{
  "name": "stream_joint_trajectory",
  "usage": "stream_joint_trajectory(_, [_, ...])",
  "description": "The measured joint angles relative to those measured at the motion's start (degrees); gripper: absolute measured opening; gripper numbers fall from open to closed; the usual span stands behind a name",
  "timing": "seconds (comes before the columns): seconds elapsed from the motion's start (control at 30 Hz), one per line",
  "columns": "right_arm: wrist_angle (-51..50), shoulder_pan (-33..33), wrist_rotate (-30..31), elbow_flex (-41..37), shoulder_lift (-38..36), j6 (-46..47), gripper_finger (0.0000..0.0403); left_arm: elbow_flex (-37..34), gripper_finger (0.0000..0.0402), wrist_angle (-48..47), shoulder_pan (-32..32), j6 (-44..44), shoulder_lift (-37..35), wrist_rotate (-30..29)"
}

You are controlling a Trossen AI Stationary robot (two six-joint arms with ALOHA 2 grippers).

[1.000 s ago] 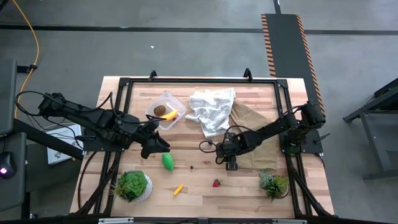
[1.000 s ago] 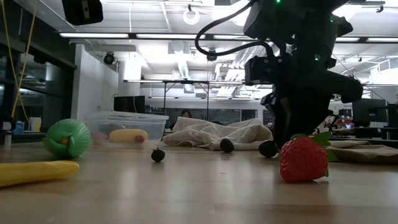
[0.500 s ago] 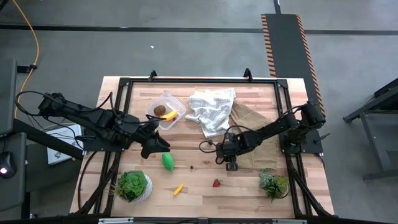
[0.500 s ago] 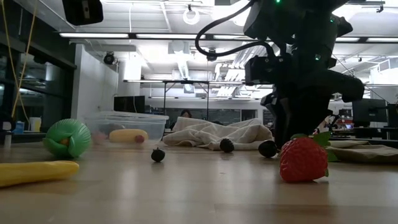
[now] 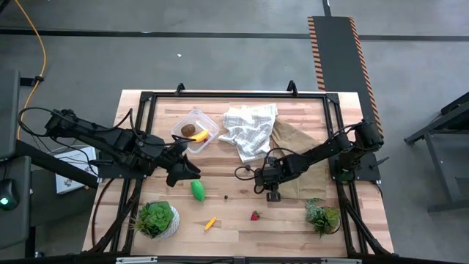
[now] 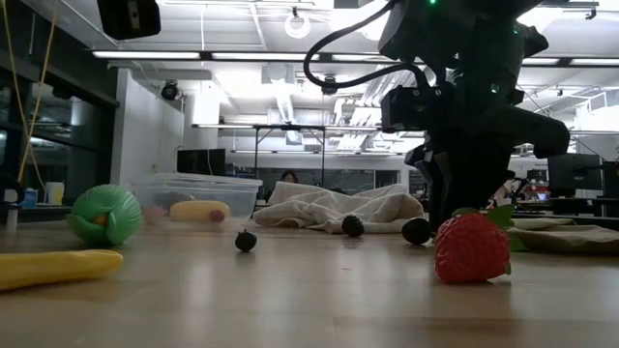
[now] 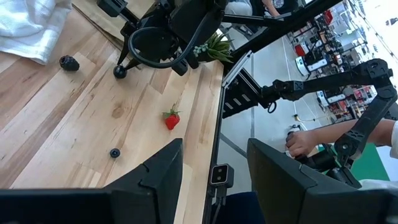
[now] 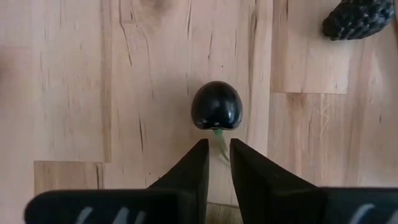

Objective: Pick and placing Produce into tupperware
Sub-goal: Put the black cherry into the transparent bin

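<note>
Counted on the counter (image 5: 293,220):

- Arms: two, each with one tool, left tool (image 5: 192,172) and right tool (image 5: 272,196).
- Tupperware (image 5: 196,130): one, holding two pieces, one brown ball (image 5: 189,130) and one banana piece (image 5: 199,136).
- Green oval (image 5: 198,190): one.
- Loose yellow piece (image 5: 210,223): one.
- Strawberry (image 5: 255,215): one.
- Small dark berries: the low view shows three, first (image 6: 246,241), second (image 6: 353,225), third (image 6: 417,231); whether more lie hidden cannot be told.
- Potted plants: two, left (image 5: 155,218) and right (image 5: 323,215).
- Checked cloth (image 5: 249,129): one.
- Brown sheet (image 5: 299,139): one.
</note>
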Motion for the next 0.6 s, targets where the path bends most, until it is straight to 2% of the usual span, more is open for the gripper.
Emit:
stream_joint_trajectory(0.33, [0.2, 0.0, 0.0, 0.0, 0.0, 0.0, 0.0016, 0.0, 0.0166, 0.0, 0.0, 0.0, 0.0, 0.0])
stream_joint_trajectory(0.6, [1.3, 0.0, 0.0, 0.0, 0.0, 0.2, 0.0001, 0.0, 0.0166, 0.0, 0.0, 0.0, 0.0, 0.0])
